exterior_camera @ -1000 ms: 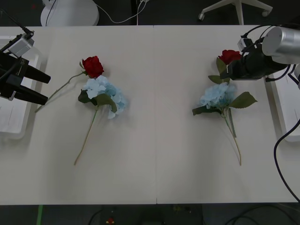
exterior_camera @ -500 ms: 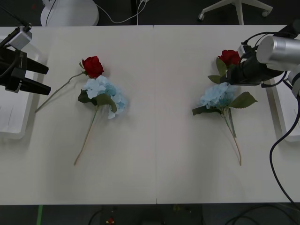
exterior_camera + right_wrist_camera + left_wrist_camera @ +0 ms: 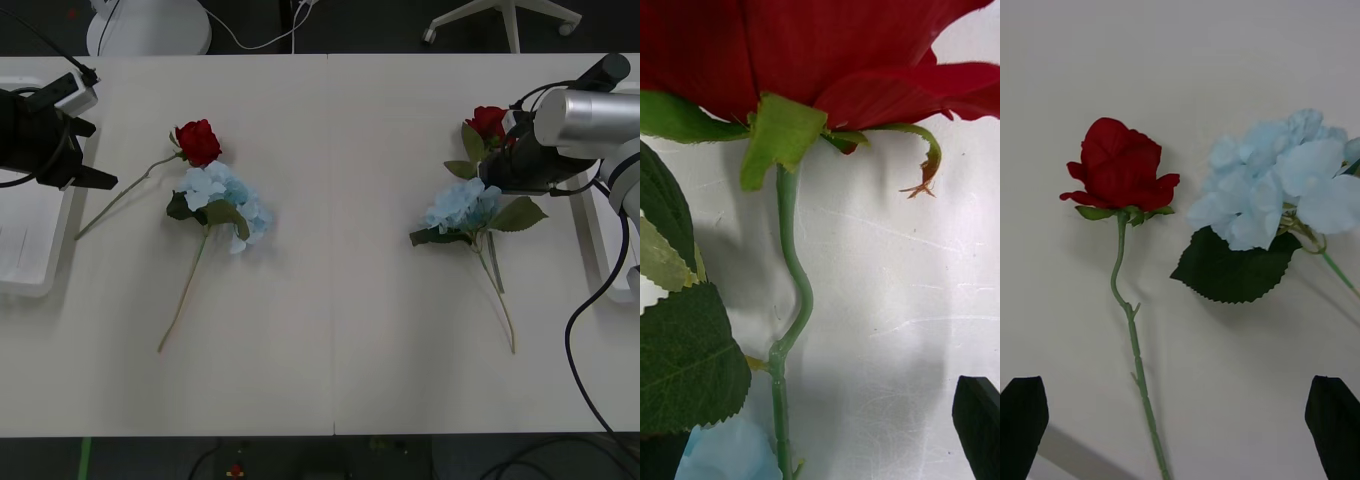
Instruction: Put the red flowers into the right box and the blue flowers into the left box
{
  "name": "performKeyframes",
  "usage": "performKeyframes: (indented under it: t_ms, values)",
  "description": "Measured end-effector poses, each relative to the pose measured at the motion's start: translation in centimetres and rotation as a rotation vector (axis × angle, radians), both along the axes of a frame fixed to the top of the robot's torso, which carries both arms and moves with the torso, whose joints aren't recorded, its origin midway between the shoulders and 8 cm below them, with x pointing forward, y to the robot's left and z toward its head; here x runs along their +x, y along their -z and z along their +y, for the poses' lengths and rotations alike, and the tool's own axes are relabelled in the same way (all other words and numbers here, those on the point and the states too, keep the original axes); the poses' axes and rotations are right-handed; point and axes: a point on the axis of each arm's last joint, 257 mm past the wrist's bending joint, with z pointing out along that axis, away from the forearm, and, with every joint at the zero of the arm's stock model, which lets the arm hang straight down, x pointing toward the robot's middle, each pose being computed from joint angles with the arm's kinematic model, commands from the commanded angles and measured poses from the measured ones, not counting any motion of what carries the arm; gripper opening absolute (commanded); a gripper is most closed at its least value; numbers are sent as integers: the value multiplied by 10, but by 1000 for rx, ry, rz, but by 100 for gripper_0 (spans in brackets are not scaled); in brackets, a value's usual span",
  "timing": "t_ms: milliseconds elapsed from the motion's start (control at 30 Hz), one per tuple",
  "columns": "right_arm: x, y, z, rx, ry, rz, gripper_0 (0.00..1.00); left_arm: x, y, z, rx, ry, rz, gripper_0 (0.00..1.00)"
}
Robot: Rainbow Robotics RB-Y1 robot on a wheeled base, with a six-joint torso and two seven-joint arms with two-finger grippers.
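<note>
One red rose (image 3: 198, 141) lies left of centre, its stem running toward my left gripper (image 3: 97, 153). That gripper is open at the left box's (image 3: 28, 262) inner edge, and its black fingers (image 3: 1334, 420) frame the rose (image 3: 1120, 166) from a distance. A blue cluster (image 3: 224, 197) lies beside that rose. On the right, the second red rose (image 3: 489, 120) touches another blue cluster (image 3: 463, 204). My right gripper (image 3: 492, 158) hovers open just over that rose's stem (image 3: 790, 262), below the bloom (image 3: 805, 45). The right box (image 3: 612, 240) lies under the right arm.
Long green stems (image 3: 185, 290) trail from both blue clusters toward the table's front edge. A seam runs down the middle of the white table (image 3: 332, 300). Chair and stand bases sit on the floor beyond the far edge.
My left gripper has swung toward the far side and turned toward the left rose's stem. The right wrist has rotated and drawn in a little closer to the right rose.
</note>
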Motion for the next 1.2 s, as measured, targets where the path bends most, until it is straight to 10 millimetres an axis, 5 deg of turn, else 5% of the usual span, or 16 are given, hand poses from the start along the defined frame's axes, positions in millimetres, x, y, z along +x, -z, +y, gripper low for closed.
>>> performKeyframes:
  t_ms: [233, 367, 500, 600, 767, 933, 1200]
  values:
    - [-2, 7, 5, -18, -9, 11, 100, 16, 19, 42, 232, -22, -56, 100]
    - [-3, 9, 4, -25, -1, 16, 99, 21, 36, 77, 211, -226, 13, 100]
    - [-3, 9, 3, -26, 13, 18, 66, 25, 57, 94, 85, -502, 107, 100]
    - [-4, 10, 3, -31, 11, 19, 54, 30, 69, 98, 54, -614, 133, 100]
    - [-4, 12, 5, -38, 6, 22, 50, 49, 77, 85, 116, -608, 106, 100]
    - [-5, 14, 7, -43, 2, 24, 2, 66, 79, 58, 137, -599, 116, 100]
    - [-5, 16, 11, -26, 31, 28, 0, 83, 89, 10, 146, -576, 142, 100]
